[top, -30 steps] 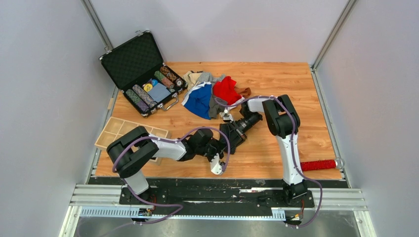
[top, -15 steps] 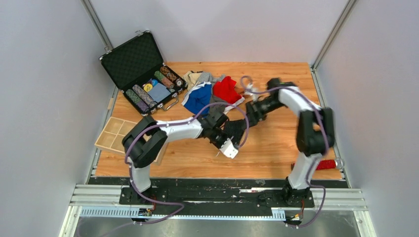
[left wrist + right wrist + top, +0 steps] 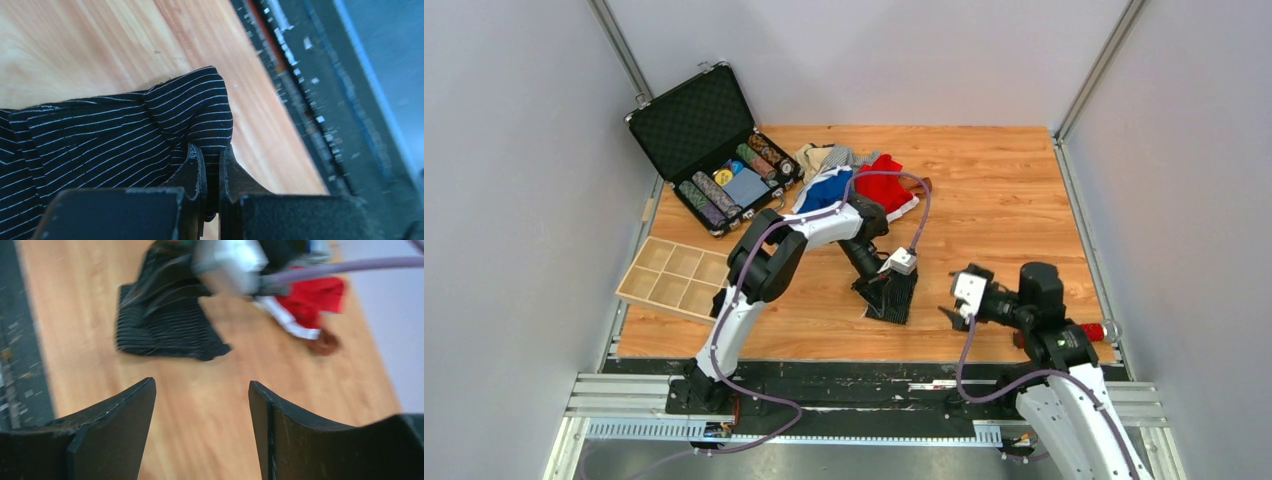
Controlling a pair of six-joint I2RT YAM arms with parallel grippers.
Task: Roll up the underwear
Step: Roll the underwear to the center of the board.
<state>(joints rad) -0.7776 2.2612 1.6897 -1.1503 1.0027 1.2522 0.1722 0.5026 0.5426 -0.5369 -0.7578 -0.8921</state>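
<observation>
A black pinstriped underwear lies on the wood at front centre. My left gripper is shut on one edge of it. In the left wrist view the striped underwear bunches up into the closed left gripper. My right gripper hovers to the right of it, open and holding nothing. In the right wrist view the right gripper stands over bare wood, short of the black underwear. More underwear sits in a pile at the back: blue, red, beige.
An open black case with striped poker chips stands at the back left. A wooden compartment tray lies at the left edge. A red bristly stick pokes out behind the right arm. The black rail runs along the table's near edge.
The right gripper let go of the black underwear, opened and pulled back to the near right. The left arm turned, still holding the underwear at the front centre of the table.
</observation>
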